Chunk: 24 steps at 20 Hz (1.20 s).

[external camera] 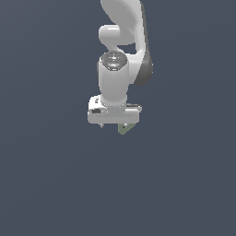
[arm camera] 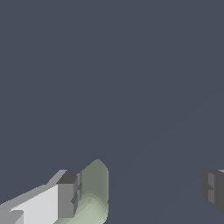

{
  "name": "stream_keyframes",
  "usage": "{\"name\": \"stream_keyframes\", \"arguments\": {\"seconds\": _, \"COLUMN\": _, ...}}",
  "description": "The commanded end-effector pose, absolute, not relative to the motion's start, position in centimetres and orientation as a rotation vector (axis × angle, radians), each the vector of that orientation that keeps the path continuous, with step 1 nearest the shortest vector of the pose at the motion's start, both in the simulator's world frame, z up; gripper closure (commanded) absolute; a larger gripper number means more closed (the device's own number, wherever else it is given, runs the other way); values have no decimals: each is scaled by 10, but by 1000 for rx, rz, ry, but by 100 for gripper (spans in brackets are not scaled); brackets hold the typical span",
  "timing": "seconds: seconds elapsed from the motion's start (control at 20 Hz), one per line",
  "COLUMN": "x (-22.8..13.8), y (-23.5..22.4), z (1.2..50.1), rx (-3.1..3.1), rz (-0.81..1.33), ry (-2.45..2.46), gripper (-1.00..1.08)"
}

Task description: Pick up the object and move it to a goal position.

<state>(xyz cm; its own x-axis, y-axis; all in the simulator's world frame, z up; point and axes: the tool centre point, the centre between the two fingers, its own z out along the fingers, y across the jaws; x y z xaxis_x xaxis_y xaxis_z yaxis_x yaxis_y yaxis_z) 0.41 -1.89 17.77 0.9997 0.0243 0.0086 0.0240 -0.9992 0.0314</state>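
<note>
Fingers [arm camera: 68, 199] are seen spread wide, gripper [external camera: 114, 123] low; the object [arm camera: 94, 192] lies against one finger's inner face, well apart from the other. Centring before closing is advised, lest it be nudged aside.

We are seeing only a flat slate-blue backdrop [external camera: 41, 184], filling the exterior view on left and right, near and far alike. It is showing no seams, edges or furniture. Light is falling evenly, casting no distinct shadows. In the wrist view we are noting the same uniform surface [arm camera: 109, 65], crossed by one faint diagonal tonal line.
</note>
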Motion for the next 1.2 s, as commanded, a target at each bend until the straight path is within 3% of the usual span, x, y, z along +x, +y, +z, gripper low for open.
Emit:
{"name": "stream_keyframes", "arguments": {"seconds": 0.0, "x": 4, "y": -19, "z": 178, "rx": 3110, "rz": 14, "ry": 38, "gripper": -92}}
{"name": "stream_keyframes", "arguments": {"seconds": 0.5, "x": 6, "y": -35, "z": 176, "rx": 3090, "rz": 16, "ry": 82, "gripper": -92}}
{"name": "stream_keyframes", "arguments": {"seconds": 1.15, "x": -3, "y": -24, "z": 173, "rx": 3097, "rz": 18, "ry": -63, "gripper": -92}}
